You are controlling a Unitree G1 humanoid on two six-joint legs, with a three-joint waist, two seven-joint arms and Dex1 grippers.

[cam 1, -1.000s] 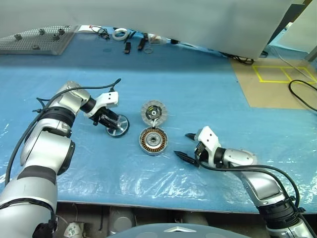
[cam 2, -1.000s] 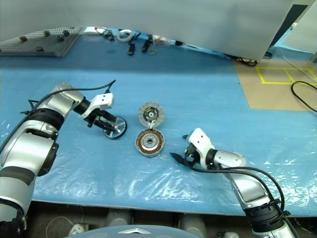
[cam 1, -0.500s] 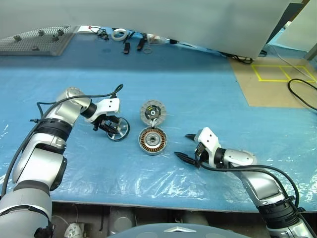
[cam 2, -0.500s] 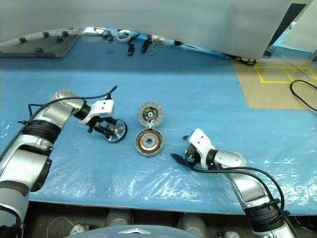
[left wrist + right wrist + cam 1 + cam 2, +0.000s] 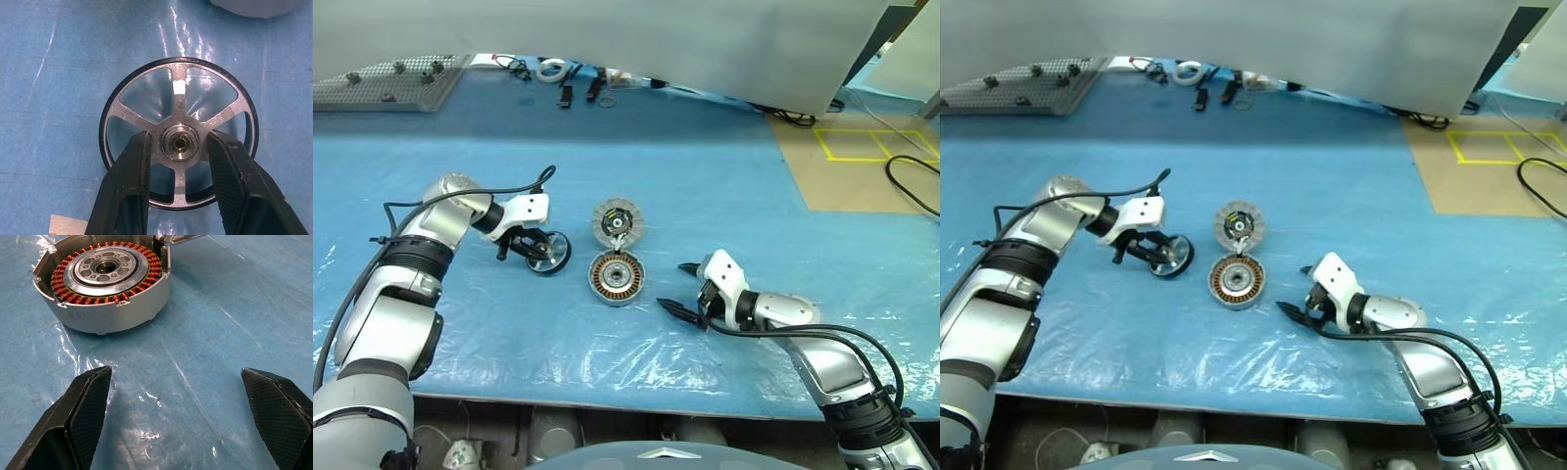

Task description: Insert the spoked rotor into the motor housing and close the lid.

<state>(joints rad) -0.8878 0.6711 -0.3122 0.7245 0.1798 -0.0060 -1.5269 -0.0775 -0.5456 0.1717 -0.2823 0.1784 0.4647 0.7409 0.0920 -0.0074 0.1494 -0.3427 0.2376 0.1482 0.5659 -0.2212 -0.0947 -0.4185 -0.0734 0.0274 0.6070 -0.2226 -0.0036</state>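
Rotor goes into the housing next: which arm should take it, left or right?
Left. The left gripper already has its fingers either side of the spoked rotor's hub, beside the motor housing. The right gripper is open and empty.

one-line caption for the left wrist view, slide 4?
Left gripper fingers straddling the hub of the spoked rotor on the blue sheet.

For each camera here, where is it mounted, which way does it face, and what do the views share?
Left and right eye views: on the head, looking forward and down at the blue table; both arms show.
Left wrist view: along the left gripper, fingers either side of the spoked rotor hub.
Right wrist view: along the open right gripper, toward the motor housing.
Shared: the eye views also show the rotor, housing and lid.
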